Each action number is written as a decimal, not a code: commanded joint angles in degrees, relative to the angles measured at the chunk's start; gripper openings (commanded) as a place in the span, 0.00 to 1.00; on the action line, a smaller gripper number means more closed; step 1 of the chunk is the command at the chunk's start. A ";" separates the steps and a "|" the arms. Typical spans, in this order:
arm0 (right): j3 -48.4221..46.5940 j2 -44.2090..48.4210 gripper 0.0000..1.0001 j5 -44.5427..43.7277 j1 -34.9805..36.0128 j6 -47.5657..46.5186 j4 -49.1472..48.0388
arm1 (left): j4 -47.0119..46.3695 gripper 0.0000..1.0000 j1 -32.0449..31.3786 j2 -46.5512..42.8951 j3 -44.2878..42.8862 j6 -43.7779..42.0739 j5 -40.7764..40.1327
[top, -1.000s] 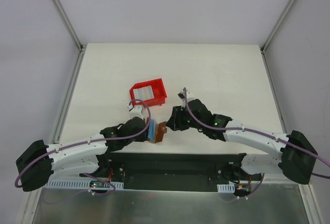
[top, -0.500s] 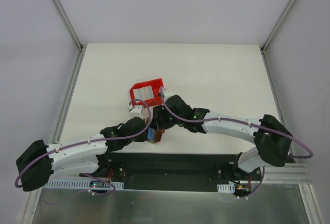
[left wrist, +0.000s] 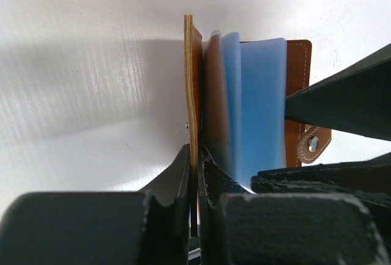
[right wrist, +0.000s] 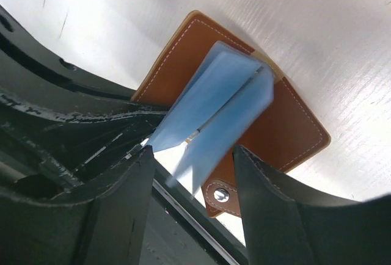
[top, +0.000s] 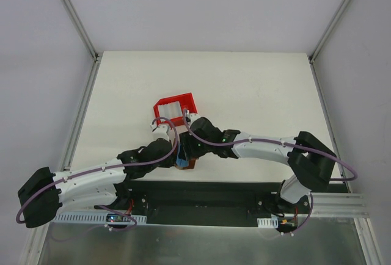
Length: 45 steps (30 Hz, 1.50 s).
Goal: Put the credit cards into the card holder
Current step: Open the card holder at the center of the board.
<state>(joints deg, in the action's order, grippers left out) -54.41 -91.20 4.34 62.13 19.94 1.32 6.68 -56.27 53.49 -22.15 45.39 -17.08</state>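
Near the front edge of the counter (top: 256, 94), between the two arms, the card holder (top: 187, 163) is held up off the surface, mostly hidden in the top view by the two wrists that meet over it. The left gripper (left wrist: 194, 150) is clenched on one brown cover of the card holder (left wrist: 195, 76), its two dark fingers pressed tight against either face of the leather, so the cover stands edge-on to the left wrist camera. The holder is fanned open: the blue sleeves (left wrist: 256, 94) spread to the right of the pinched cover, and the other brown cover with its snap strap (left wrist: 313, 145) lies beyond them.

From the right wrist, the right gripper (right wrist: 192, 176) is released, its jaws standing apart, with the lower edges of the blue sleeves (right wrist: 214, 100) reaching down into the gap between them. Its fingers (right wrist: 116, 210) flank the sleeves without squeezing them; whether one tip brushes a sleeve cannot be told. The snap strap (right wrist: 220, 195) hangs just beside the right-hand finger.

Beyond the grippers sits the red tray (top: 190, 117), and the pale credit cards (top: 173, 107) lie inside it, apart from the holder.
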 commanded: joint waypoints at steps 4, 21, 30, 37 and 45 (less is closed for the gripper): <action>-0.70 -1.44 0.54 0.49 0.62 0.27 -1.06 | 0.44 0.00 -0.24 -0.76 -0.09 -0.30 -1.73; -0.34 0.49 0.57 1.02 0.98 0.36 -3.17 | 2.20 0.00 -0.24 1.09 2.90 5.06 -4.19; -1.13 -0.82 0.57 1.81 1.06 0.53 -3.43 | 2.55 0.00 -0.24 -0.67 2.90 4.27 -4.89; -1.83 -1.44 0.59 2.52 1.15 0.97 -4.22 | 2.64 0.00 -0.24 -1.38 2.90 3.75 -4.36; -2.98 -3.28 0.60 1.72 1.41 0.53 -2.55 | 2.55 0.00 -0.24 -2.08 2.55 3.40 -4.28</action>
<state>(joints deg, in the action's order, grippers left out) -54.65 -93.17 5.65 62.94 20.47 -1.04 7.57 -56.27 52.38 -19.70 49.98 -20.10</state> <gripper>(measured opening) 0.599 0.010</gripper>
